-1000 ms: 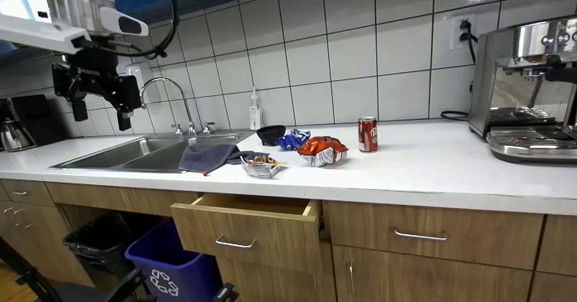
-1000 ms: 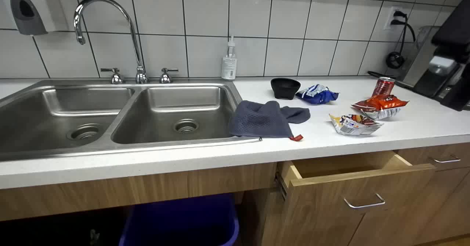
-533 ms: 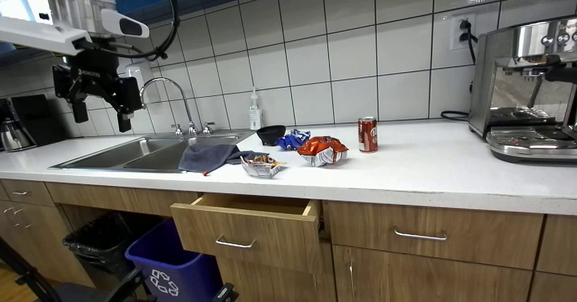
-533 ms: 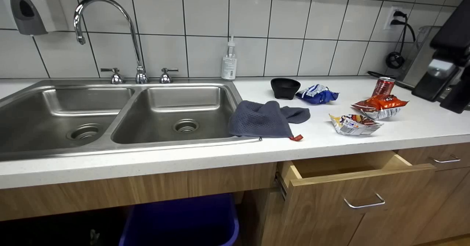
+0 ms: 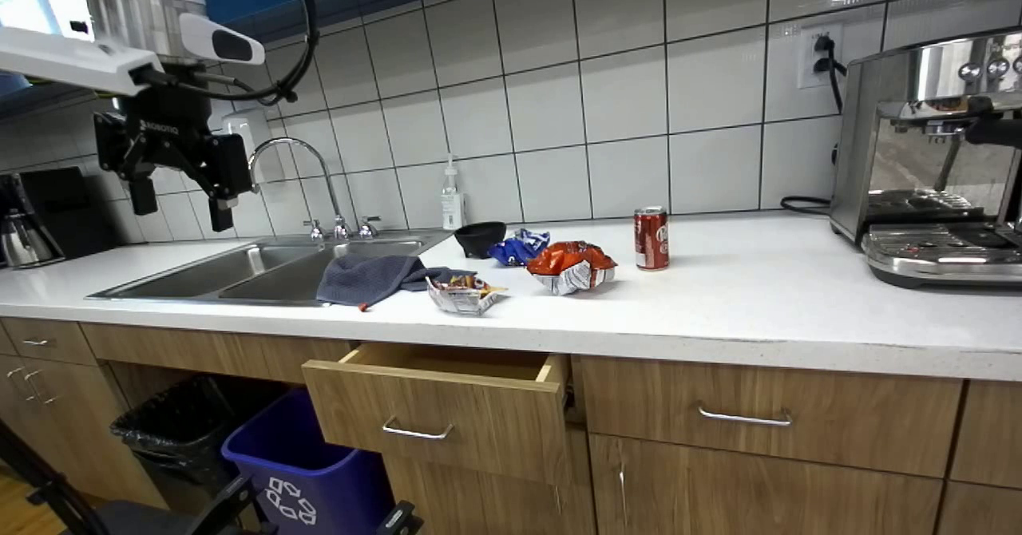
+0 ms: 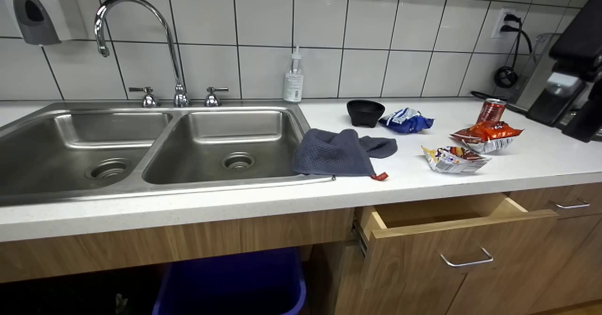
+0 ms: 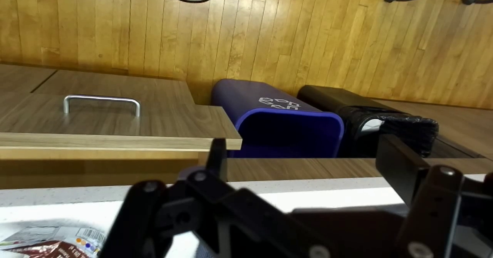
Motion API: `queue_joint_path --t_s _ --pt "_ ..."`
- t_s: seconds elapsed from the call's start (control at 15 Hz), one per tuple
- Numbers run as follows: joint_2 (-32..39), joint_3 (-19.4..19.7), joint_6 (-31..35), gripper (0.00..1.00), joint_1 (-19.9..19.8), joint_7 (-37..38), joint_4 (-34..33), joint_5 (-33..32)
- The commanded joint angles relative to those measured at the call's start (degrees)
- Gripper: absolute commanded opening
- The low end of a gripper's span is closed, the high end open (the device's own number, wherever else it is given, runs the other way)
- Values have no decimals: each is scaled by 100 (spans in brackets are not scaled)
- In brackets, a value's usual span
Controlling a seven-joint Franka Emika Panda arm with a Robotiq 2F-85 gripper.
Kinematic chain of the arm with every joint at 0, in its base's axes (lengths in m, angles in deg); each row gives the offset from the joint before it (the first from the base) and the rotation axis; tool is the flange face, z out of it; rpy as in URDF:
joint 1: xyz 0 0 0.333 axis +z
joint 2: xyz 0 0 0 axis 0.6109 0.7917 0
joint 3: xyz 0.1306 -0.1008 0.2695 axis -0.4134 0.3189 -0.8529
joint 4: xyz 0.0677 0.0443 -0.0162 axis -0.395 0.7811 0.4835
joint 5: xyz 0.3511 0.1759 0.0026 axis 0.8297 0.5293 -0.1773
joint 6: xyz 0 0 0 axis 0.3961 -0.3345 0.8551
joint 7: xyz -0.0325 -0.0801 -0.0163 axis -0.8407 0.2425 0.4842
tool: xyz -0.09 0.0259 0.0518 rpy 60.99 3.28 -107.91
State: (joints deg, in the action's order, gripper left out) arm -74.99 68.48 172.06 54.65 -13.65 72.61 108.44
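- In an exterior view we note the gripper (image 5: 182, 208) hanging at upper left, above counter (image 5: 758, 279) height, pointing down and released: its two fingertips stand well apart.
- We find a torn, silver-lined packet (image 5: 465, 297) near the counter's front edge, over the pulled-out drawer (image 5: 447, 411).
- Behind it, left to right: a black bowl (image 5: 479, 241), a crumpled blue bag (image 5: 519, 247), a crumpled orange bag (image 5: 568, 263) and an upright red can (image 5: 651, 238).
- We mark an espresso machine (image 5: 906, 156) at far right; below the counter at left, a blue recycling bin (image 5: 339, 487) beside a black-lined bin (image 5: 172, 451).
- In an exterior view we face the double sink (image 6: 159, 148) nearly head-on, with its tall faucet (image 6: 175, 66) and a pump bottle (image 6: 294, 82) just in front of the tiled wall (image 6: 263, 19).
- Here a grey-blue cloth (image 6: 331, 155) lies over the sink's edge, a red tag (image 6: 379, 177) at its corner. We see a gap between cloth and packet; the orange bag sits just behind the packet.
- The gripper enters at the right edge, fingertips parted.
- In the wrist view we see both fingers (image 7: 398, 165) spread wide above the counter edge. The packet lies at lower left, cut off by the frame, barcode (image 7: 94, 234) showing.
- We also record the drawer's metal handle (image 7: 102, 97) at left and both bins on the wooden floor (image 7: 231, 38).
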Motion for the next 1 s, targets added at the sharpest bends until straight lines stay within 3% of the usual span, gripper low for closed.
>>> queue_joint_path --t_s 0.0,0.93 --pt "84 -156 143 100 -207 48 -32 31" --pt "831 -187 1151 100 -791 51 -63 -707"
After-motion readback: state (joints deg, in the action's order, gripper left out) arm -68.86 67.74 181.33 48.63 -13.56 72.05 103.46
